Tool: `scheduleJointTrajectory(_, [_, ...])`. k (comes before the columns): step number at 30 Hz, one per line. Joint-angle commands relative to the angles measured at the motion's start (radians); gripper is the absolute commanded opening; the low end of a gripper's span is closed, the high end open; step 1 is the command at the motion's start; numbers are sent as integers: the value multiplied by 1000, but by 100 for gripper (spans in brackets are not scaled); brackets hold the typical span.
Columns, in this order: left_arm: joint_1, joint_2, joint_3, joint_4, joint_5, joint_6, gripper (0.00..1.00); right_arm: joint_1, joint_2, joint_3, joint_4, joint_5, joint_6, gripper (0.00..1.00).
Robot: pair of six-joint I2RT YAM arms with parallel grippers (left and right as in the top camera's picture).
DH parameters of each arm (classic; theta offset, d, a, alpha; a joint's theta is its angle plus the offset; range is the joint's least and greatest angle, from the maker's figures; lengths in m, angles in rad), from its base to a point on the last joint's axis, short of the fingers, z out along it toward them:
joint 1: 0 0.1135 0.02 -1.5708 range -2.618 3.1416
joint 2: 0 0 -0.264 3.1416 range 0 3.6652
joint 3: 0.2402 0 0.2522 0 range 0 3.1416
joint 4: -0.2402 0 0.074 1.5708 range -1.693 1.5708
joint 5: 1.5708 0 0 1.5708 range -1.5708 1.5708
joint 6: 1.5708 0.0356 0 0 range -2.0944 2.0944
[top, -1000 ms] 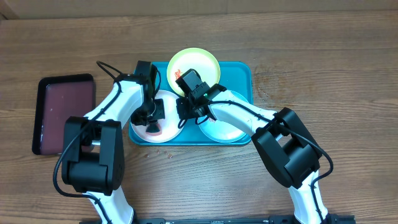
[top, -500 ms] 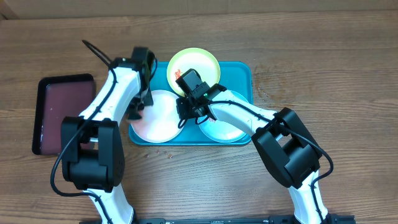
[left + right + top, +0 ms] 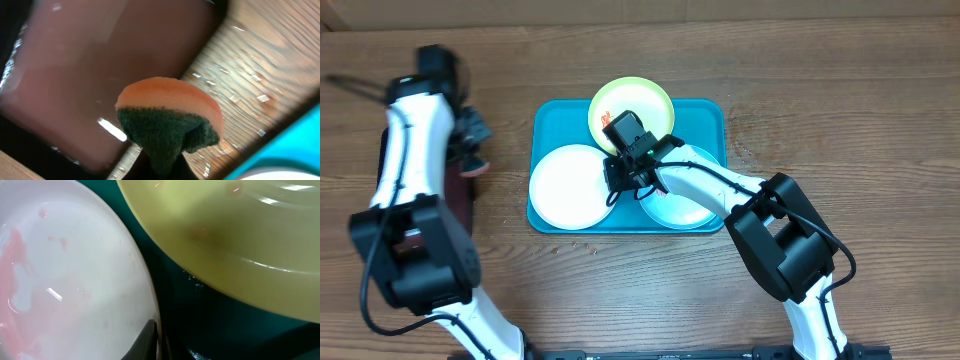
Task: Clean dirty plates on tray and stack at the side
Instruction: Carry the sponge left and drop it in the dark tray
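Count three on the one turquoise tray (image 3: 710, 118): white plate (image 3: 565, 190) at the tips of the right pincer (image 3: 616, 180), yellow-green plate (image 3: 638, 98) just beyond it, mint-blue plate (image 3: 682, 210) half hidden under its arm. Right pincer pressed together at the white rim; whether it nips it, unclear. Left pincer (image 3: 473, 157), blurred, pinching one sponge (image 3: 167, 117) above one maroon tray (image 3: 75, 75).

- The tray (image 3: 710, 115) lies mid-counter (image 3: 840, 90).
- In it, the near-left plate (image 3: 565, 185) and the near-right plate (image 3: 685, 210) lie side by side.
- The rear plate (image 3: 640, 100) lies behind them, overhanging the far rim.
- The right gripper (image 3: 620, 175) sits at the near-left plate's right rim, between the plates.
- A smaller tray (image 3: 75, 75) lies left of the tray, apart from it.
- The left gripper (image 3: 472, 150) hangs its sponge (image 3: 170, 120) over the smaller tray's right edge.
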Motion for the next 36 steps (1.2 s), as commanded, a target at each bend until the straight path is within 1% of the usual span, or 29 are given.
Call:
scheduleJointTrajectory(1, [122, 5, -10, 3, 101, -16, 4, 0, 43, -6, -4, 12, -7, 5])
scheduleJointTrajectory(6, [227, 5, -36, 40, 102, -8, 4, 0, 43, -6, -1, 12, -7, 6])
scheduleJointTrajectory(8, [267, 5, -68, 88, 109, 4, 4, 0, 43, -6, 0, 13, -7, 6])
scheduleJointTrajectory(10, [278, 5, -101, 124, 109, 8, 4, 0, 43, -6, 0, 13, -7, 6])
scheduleJointTrajectory(13, [281, 5, -188, 224, 155, 42, 4, 0, 43, -6, 0, 13, -7, 6])
scheduleJointTrajectory(17, [279, 5, -256, 309, 182, 46, 5, 0, 43, -6, -1, 13, -7, 6])
scheduleJointTrajectory(19, [279, 5, -268, 328, 182, 63, 13, 0, 43, -6, -1, 13, -7, 6])
scheduleJointTrajectory(23, [279, 5, -269, 332, 174, 79, 37, 0, 43, -6, -1, 13, -7, 6])
scheduleJointTrajectory(24, [279, 5, -269, 332, 174, 79, 39, 0, 43, -6, -1, 13, -7, 6])
scheduleJointTrajectory(28, [280, 5, -247, 308, 192, 78, 43, 0, 43, -6, -2, 13, -7, 5])
scheduleJointTrajectory(30, [280, 4, -214, 269, 225, 79, 43, 0, 43, -6, 0, 13, -8, 4])
scheduleJointTrajectory(33, [280, 3, -127, 175, 250, 79, 38, 0, 43, -5, 4, 13, -11, 4])
scheduleJointTrajectory(35, [280, 3, -47, 97, 250, 78, 32, 0, 42, 1, 3, 13, -20, 4])
scheduleJointTrajectory(36, [280, 3, -7, 60, 250, 78, 24, 0, 42, 4, 3, 13, -32, 4])
